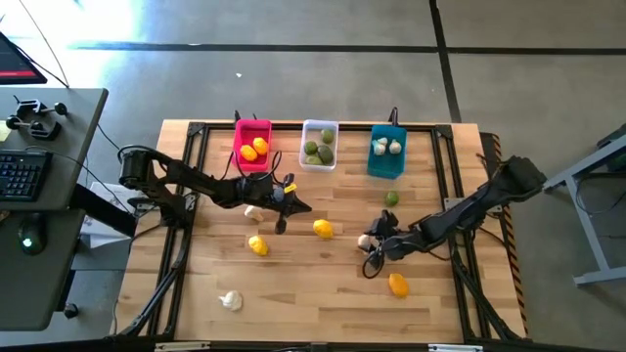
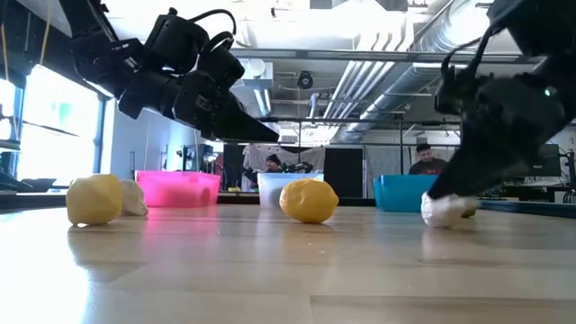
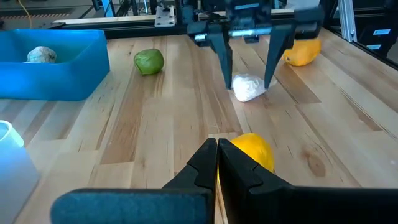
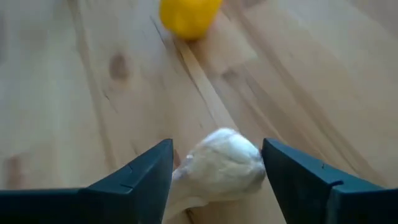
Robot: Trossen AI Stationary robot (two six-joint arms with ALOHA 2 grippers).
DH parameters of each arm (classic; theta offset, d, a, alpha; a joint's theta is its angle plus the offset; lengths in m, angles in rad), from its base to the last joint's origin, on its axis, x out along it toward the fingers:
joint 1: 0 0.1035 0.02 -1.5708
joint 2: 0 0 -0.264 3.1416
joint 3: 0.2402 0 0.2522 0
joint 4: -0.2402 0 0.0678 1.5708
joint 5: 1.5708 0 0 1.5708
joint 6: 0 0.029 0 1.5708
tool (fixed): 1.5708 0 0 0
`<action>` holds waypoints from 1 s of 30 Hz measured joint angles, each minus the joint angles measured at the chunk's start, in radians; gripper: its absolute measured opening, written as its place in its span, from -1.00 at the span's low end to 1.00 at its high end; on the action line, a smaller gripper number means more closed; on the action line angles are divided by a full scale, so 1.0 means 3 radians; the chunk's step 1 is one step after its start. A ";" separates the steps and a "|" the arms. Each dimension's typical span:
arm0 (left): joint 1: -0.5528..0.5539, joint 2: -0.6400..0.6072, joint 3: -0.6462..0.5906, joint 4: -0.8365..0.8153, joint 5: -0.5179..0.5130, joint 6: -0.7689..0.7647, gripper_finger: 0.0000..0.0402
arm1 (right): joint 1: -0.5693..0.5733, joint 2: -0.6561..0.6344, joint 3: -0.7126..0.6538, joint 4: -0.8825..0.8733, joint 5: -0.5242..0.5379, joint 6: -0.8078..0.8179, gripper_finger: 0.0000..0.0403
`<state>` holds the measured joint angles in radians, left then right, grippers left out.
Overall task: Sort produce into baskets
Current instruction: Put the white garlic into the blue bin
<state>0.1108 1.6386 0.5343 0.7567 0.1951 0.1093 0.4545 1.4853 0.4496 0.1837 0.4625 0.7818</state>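
While its two dark fingers stand spread on either side of a knobbly off-white garlic piece (image 4: 219,163), the right gripper (image 1: 372,244) reaches low over the wooden table (image 1: 323,293), lower right of centre in the overhead frame. Whether the fingers touch the piece is hard to judge; from table height most of it shows below the arm's dark bulk. The left gripper (image 1: 290,208), left of centre in the overhead frame, hangs above the boards with its tapered fingers pressed together on nothing.

Loose produce lies around them: a smooth yellow lemon (image 1: 323,229) between the two grippers, a second lemon (image 1: 257,244) to its lower left, an orange-yellow one (image 1: 398,285) below the right gripper, a round green lime (image 1: 391,198) above it, one garlic piece (image 1: 253,211) partly under the left arm and another (image 1: 231,300) at lower left.

Along the table's upper edge stand three small rectangular plastic bins. The pink basket (image 1: 239,147) holds yellow-orange pieces, the translucent white basket (image 1: 320,125) holds green ones, and the teal basket (image 1: 385,166) holds pale garlic pieces. From the left wrist camera the teal bin is cut off at the frame edge, showing a single garlic. Beyond the table, people appear small in the room behind.
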 joint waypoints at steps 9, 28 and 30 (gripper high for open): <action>0.0000 0.0001 0.0000 0.0001 -0.0003 0.0008 -1.00 | 0.0000 0.0233 0.0006 0.0011 0.0029 0.0014 0.10; 0.0043 -0.0003 0.0001 0.0371 0.0012 0.0024 -1.00 | -0.0872 -0.0752 0.0006 0.0073 0.0327 -0.0967 -0.47; 0.0047 -0.0003 0.0002 0.0367 0.0013 0.0024 -1.00 | -0.1200 -0.0807 0.0006 0.0055 0.0348 -0.1112 -0.47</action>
<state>0.1249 1.6379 0.5348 0.8666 0.1990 0.1164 0.0944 1.2432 0.4515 0.2002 0.5670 0.4482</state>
